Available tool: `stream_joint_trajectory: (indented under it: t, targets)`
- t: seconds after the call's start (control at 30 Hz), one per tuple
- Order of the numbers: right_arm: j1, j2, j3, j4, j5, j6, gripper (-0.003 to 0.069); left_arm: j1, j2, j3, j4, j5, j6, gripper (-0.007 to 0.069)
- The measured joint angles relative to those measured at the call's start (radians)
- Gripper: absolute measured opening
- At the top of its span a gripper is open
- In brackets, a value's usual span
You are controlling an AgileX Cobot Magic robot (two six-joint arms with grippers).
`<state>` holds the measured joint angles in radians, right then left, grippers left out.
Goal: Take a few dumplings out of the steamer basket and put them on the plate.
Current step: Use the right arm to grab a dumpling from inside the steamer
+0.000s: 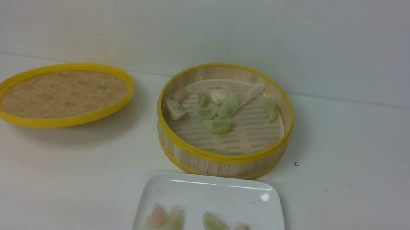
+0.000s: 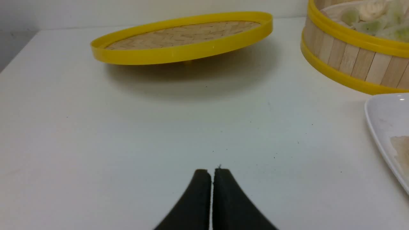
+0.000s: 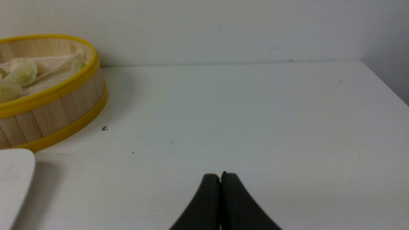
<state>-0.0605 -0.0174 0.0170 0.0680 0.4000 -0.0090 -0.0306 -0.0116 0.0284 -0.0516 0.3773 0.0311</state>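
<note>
- On the near plate (image 1: 218, 191), four dumplings (image 1: 215, 225) are already lying; more are sitting in the steamer basket (image 1: 218, 161) just beyond it.
- Both arms are hovering low over the bare surface (image 1: 358, 192), well apart from the basket: the left fingers (image 2: 198, 198) and the right fingers (image 3: 207, 198) are pressing together, gripping nothing.
- If another is wanted, the best approach is probably parting the fingers above the rim, dropping straight onto the green dumpling (image 1: 218, 125) near the basket's middle, and squeezing softly.
- The front view is showing the plate's load but neither pair of fingers; both it and the left wrist view are revealing the lid (image 1: 63, 93), left of the basket, resting tilted on something beneath it.
</note>
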Motion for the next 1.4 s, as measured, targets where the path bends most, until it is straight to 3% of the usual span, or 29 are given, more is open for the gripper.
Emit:
stream_joint_trajectory:
  t: [0.57, 0.8, 1.03, 1.2, 1.3, 1.4]
  targets:
    - [0.0, 0.0, 0.0, -0.001, -0.003, 0.0, -0.0013, 0.0, 0.0, 0.0, 0.0, 0.0, 0.0, -0.0006]
    - [0.0, 0.0, 0.01, -0.056, -0.072, 0.009, -0.0013, 0.0, 0.0, 0.0, 0.0, 0.0, 0.0, -0.0006]
    - [0.02, 0.0, 0.01, 0.285, -0.381, 0.267, -0.0013, 0.0, 0.0, 0.0, 0.0, 0.001, 0.0, -0.0006]
    - [0.02, 0.0, 0.01, 0.447, -0.541, 0.329, -0.0013, 0.0, 0.0, 0.0, 0.0, 0.001, 0.0, -0.0006]
    - [0.02, 0.001, -0.021, 0.455, -0.515, 0.34, -0.0013, 0.0, 0.0, 0.0, 0.0, 0.001, 0.0, -0.0006]
    - [0.02, 0.076, -0.19, 0.337, -0.279, 0.306, -0.0013, 0.0, 0.0, 0.0, 0.0, 0.001, 0.0, -0.0006]
